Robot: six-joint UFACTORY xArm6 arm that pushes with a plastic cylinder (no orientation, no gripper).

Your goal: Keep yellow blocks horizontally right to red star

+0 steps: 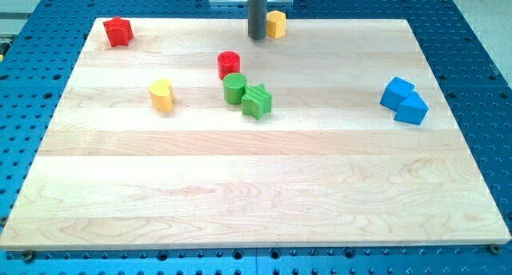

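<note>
A red star (118,31) lies at the board's top left corner. A yellow block (276,24) sits at the top edge near the middle. My tip (256,37) stands just to the left of it, touching or nearly touching. A second yellow block, heart-like in shape (162,94), lies lower on the left, below and to the right of the red star.
A red cylinder (229,64), a green cylinder (234,89) and a green star (257,101) cluster near the middle. Two blue blocks (404,101) lie together at the right. The wooden board (256,187) rests on a blue perforated table.
</note>
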